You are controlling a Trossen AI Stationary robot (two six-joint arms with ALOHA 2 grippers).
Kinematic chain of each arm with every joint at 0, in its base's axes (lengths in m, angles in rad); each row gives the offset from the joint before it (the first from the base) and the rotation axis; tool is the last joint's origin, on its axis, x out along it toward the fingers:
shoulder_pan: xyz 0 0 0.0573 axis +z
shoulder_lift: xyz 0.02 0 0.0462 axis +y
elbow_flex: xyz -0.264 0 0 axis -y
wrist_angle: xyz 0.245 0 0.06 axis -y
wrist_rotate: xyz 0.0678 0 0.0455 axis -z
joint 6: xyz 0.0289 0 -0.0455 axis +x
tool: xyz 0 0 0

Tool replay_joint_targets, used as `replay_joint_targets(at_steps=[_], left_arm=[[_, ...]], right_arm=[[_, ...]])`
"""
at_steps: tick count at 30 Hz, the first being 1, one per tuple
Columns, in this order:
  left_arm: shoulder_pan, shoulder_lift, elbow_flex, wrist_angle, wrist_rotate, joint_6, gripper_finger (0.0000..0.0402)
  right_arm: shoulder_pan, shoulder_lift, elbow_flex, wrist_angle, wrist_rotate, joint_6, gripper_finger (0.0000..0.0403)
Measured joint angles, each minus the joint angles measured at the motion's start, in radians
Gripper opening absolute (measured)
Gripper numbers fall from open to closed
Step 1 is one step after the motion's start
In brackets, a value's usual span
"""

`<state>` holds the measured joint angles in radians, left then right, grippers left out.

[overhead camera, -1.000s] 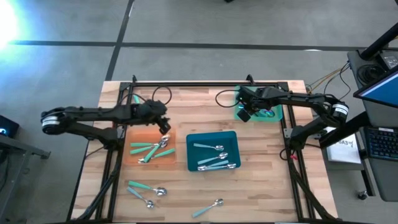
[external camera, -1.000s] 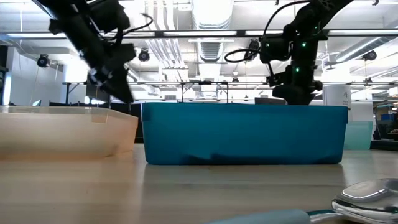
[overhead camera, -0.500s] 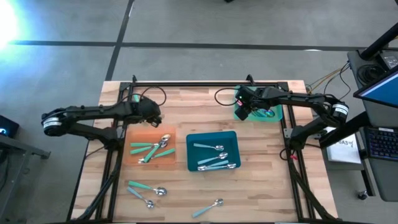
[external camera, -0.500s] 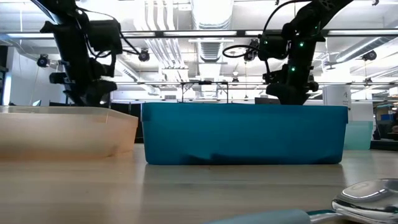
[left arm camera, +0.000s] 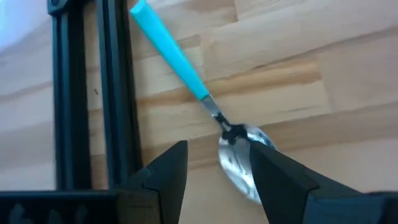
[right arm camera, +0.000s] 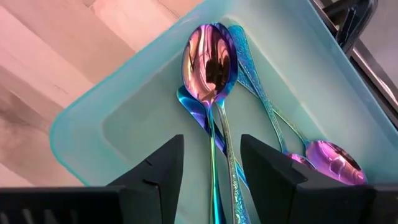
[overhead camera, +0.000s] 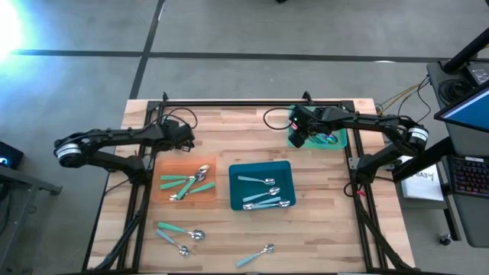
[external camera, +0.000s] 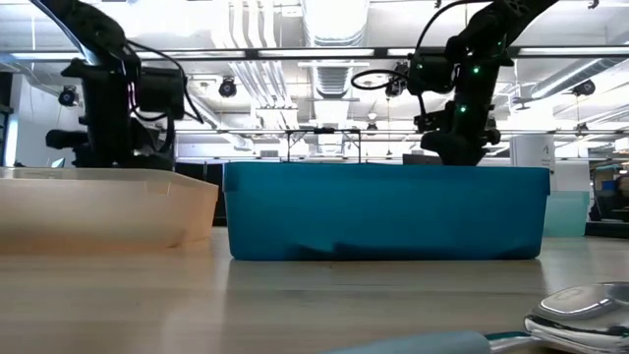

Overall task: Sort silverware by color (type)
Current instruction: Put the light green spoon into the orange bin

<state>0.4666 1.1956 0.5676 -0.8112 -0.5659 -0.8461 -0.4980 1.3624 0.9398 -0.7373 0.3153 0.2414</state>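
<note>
Left gripper (overhead camera: 186, 134) is hovering at the far left of the table (overhead camera: 229, 237), fingers apart and holding nothing, over a teal-handled spoon (left arm camera: 202, 99) lying beside the black rail (left arm camera: 93, 93). Right gripper (overhead camera: 299, 134) is hanging over the light green tray (right arm camera: 124, 124) at far right, fingers apart, empty, above iridescent spoons (right arm camera: 211, 68). More teal-handled pieces are lying in the orange tray (overhead camera: 162, 194), the teal tray (overhead camera: 238, 200), and loose near the front edge.
</note>
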Motion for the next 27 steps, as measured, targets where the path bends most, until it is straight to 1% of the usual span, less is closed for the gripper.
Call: replay_joint_targets(at_steps=[9,17,23,27], left_arm=[[0.042,0.057,-0.021,0.154,0.006,-0.035,0.0157],[0.085,0.183,-0.021,0.201,-0.011,-0.107,0.0157],[0.108,0.284,-0.017,0.232,-0.017,-0.116,0.0156],[0.113,0.327,-0.015,0.243,-0.017,-0.114,0.0145]], right_arm=[[0.0,0.0,0.0,0.026,0.0,-0.008,0.0143],[0.0,0.0,0.0,0.025,0.0,-0.017,0.0145],[0.001,0.0,0.0,0.019,0.0,-0.017,0.0143],[0.001,0.0,0.0,0.016,0.0,-0.017,0.0137]])
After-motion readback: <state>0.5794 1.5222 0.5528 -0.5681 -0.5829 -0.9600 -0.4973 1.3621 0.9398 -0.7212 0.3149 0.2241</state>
